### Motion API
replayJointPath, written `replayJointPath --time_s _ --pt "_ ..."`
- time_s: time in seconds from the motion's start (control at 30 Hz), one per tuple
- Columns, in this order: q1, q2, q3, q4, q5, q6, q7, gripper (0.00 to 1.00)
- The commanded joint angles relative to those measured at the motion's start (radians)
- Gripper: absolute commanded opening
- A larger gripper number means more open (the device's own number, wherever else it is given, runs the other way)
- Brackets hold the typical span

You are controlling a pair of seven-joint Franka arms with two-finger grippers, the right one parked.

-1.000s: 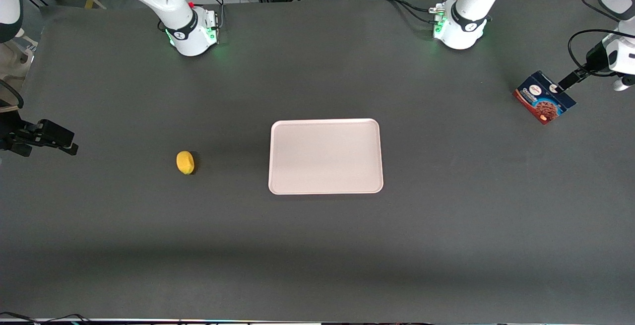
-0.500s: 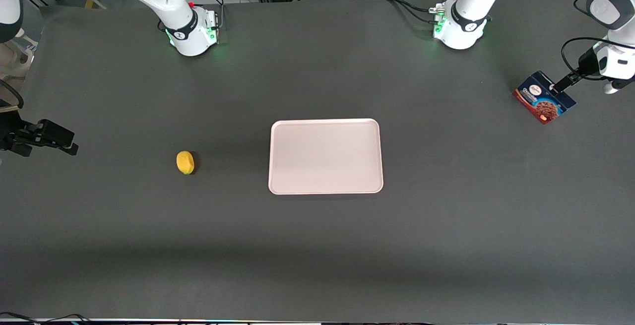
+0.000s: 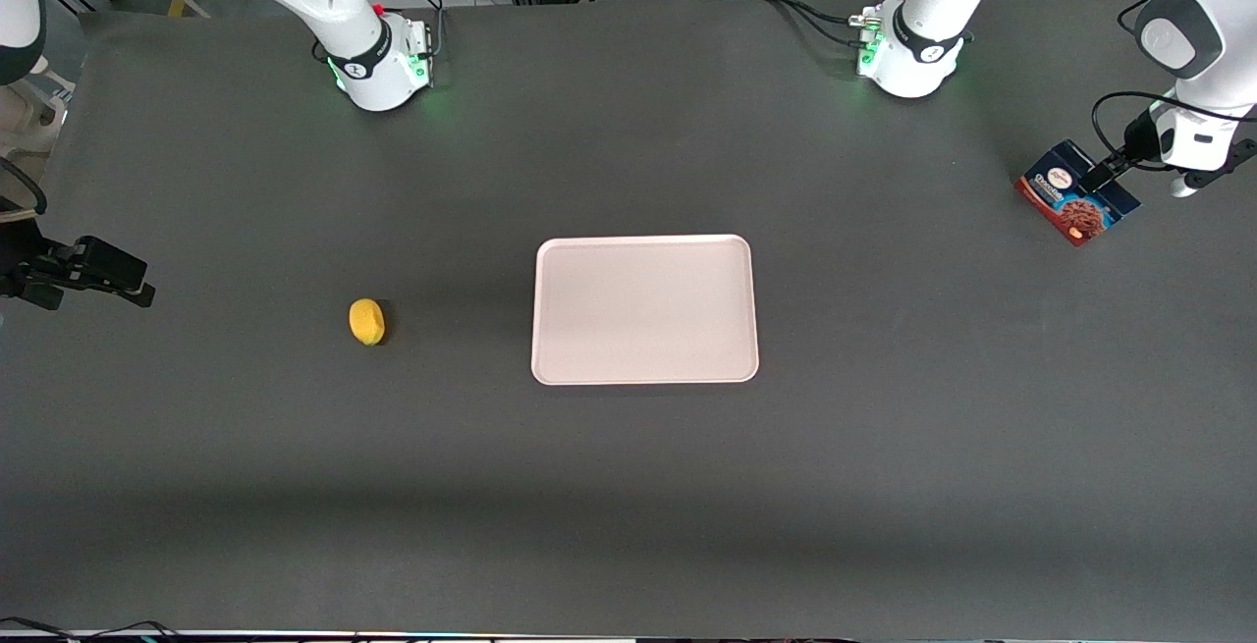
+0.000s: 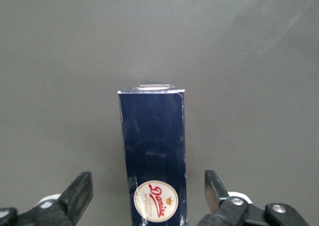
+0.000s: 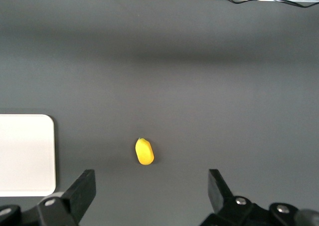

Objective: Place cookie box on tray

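Observation:
The cookie box (image 3: 1075, 203), dark blue with a chocolate cookie picture, stands on the table toward the working arm's end, well apart from the tray (image 3: 643, 309). My left gripper (image 3: 1100, 175) hangs at the box's top edge. In the left wrist view the box's narrow navy side (image 4: 154, 146) with its white oval logo sits between the open fingers, a gap showing on each side. My left gripper (image 4: 148, 186) straddles it without touching. The pale pinkish tray lies flat mid-table with nothing on it.
A small yellow rounded object (image 3: 366, 321) lies on the table beside the tray, toward the parked arm's end; it also shows in the right wrist view (image 5: 144, 151) near the tray's corner (image 5: 25, 153). The two arm bases (image 3: 908, 54) stand farther from the camera than the tray.
The working arm's wrist has swung in toward the cookie box while the fingertips stay at the box's top. The box, tray and yellow object have not moved.

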Motion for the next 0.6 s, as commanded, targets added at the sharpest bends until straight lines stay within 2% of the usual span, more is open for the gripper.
replayJointPath --time_s 0.0,0.47,0.57 --pt "-0.004 0.035 0.003 -0.003 -0.037 0.040 0.014 1.00" --pt "-0.018 0.091 0.001 -0.014 -0.075 0.088 0.007 0.99" --pt "-0.018 0.091 0.001 -0.015 -0.077 0.088 0.007 0.96"
